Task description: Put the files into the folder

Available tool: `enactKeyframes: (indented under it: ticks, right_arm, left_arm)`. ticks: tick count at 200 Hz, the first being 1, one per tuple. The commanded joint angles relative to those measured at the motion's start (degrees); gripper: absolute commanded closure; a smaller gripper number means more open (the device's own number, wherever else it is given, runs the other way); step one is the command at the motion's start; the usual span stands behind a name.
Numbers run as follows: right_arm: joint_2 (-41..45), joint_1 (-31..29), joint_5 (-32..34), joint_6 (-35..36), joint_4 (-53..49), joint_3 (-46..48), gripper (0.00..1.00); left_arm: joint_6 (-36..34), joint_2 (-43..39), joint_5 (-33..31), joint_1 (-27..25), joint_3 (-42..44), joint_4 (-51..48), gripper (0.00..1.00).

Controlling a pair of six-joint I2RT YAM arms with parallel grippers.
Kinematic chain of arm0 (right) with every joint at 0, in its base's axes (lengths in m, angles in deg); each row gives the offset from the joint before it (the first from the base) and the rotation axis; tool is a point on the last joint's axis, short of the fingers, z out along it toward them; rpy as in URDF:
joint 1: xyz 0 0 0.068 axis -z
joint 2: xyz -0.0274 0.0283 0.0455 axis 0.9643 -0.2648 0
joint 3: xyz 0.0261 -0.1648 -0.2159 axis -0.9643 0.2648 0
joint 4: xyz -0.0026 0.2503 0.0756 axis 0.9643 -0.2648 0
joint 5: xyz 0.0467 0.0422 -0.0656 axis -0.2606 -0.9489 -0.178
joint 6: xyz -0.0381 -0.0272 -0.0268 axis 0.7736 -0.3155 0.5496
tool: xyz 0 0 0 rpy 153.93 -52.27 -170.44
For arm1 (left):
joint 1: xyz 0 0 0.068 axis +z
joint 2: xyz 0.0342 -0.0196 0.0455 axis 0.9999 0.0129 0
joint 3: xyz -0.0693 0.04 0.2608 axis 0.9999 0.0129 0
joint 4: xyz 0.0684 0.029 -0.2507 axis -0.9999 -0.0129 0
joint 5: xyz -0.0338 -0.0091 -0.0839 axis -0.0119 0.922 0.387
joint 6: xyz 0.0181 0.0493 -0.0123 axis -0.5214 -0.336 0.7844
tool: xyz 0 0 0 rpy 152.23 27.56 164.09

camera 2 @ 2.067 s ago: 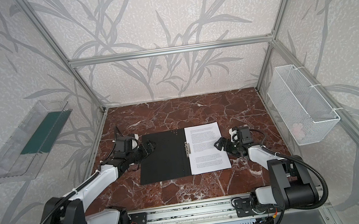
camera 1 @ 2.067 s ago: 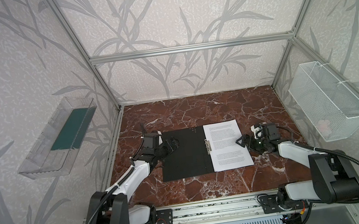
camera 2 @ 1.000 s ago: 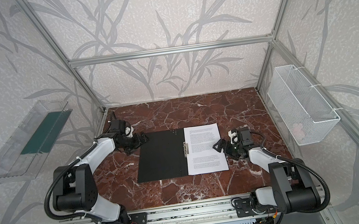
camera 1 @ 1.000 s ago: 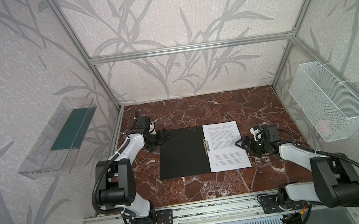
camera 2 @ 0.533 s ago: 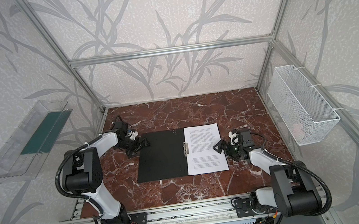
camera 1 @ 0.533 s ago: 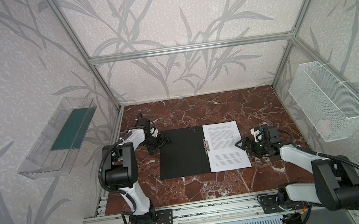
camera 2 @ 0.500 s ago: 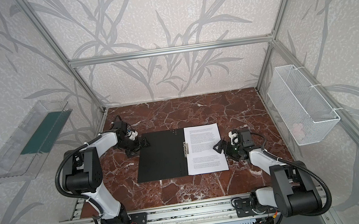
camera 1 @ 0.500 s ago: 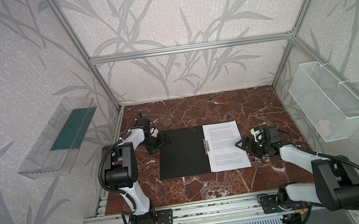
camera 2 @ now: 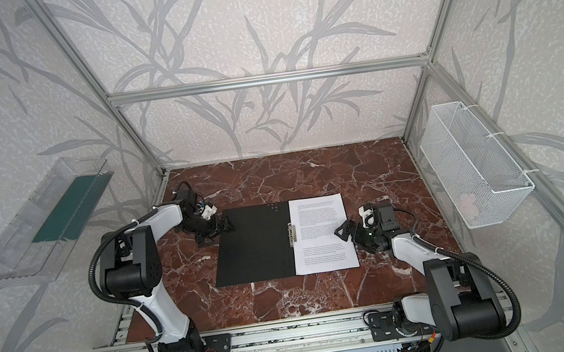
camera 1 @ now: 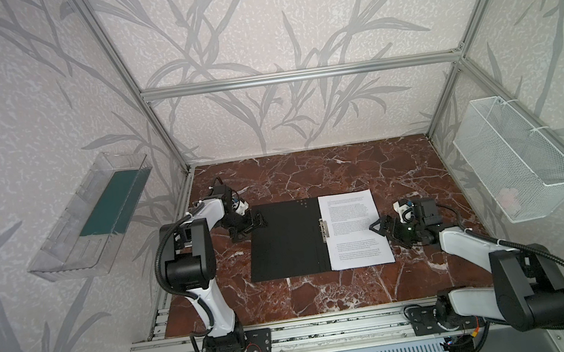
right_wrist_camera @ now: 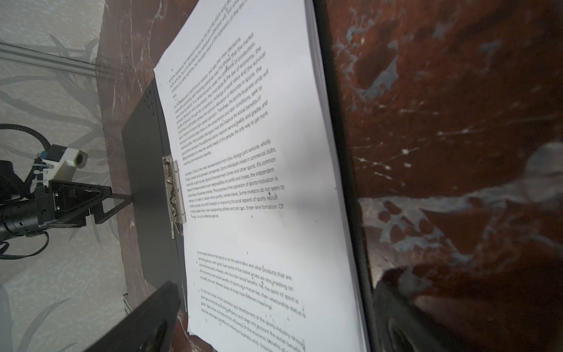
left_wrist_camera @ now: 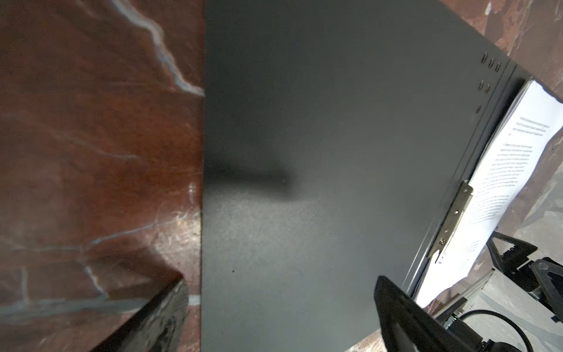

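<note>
The folder (camera 1: 285, 239) (camera 2: 252, 243) lies open and flat on the marble table, black inside up, with a metal clip (camera 1: 323, 230) at its spine. The files (camera 1: 354, 230) (camera 2: 321, 234), a stack of white printed sheets, cover its right half. My left gripper (camera 1: 251, 223) (camera 2: 222, 229) is open, low at the folder's far left edge. In the left wrist view its fingers (left_wrist_camera: 158, 314) straddle that black edge (left_wrist_camera: 304, 183). My right gripper (camera 1: 381, 226) (camera 2: 347, 231) is open at the right edge of the files (right_wrist_camera: 259, 183), with nothing held.
A clear wall tray (camera 1: 93, 216) holding a green sheet hangs on the left wall. A white wire basket (camera 1: 515, 157) hangs on the right wall. Aluminium frame posts stand at the back corners, and a rail (camera 1: 294, 334) runs along the table's front.
The left arm's elbow has swung toward the back and a little to the right while its gripper stayed by the folder's left edge. The right gripper has hardly moved.
</note>
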Motion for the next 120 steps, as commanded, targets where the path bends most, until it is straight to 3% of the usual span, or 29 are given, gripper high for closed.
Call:
enactKeyframes:
  ticks: [1,44,87,120]
  right_arm:
    - [-0.42,-0.36,-0.18,0.32,-2.77,1.48,0.01]
    - [-1.82,-2.52,-0.45,0.51,-2.12,0.78,0.01]
    - [-2.84,-4.18,-0.48,0.57,-1.78,-0.06,0.01]
    - [-2.16,-4.23,0.25,0.49,-2.11,-0.06,0.01]
  left_arm:
    - [-2.22,4.24,3.15,-0.14,0.16,-3.12,0.04]
    - [0.09,3.19,11.46,-0.41,0.06,0.21,0.06]
    - [5.34,-8.27,18.92,-0.92,2.91,5.88,0.06]
    - [10.24,-17.24,20.08,-1.91,7.42,10.89,0.07]
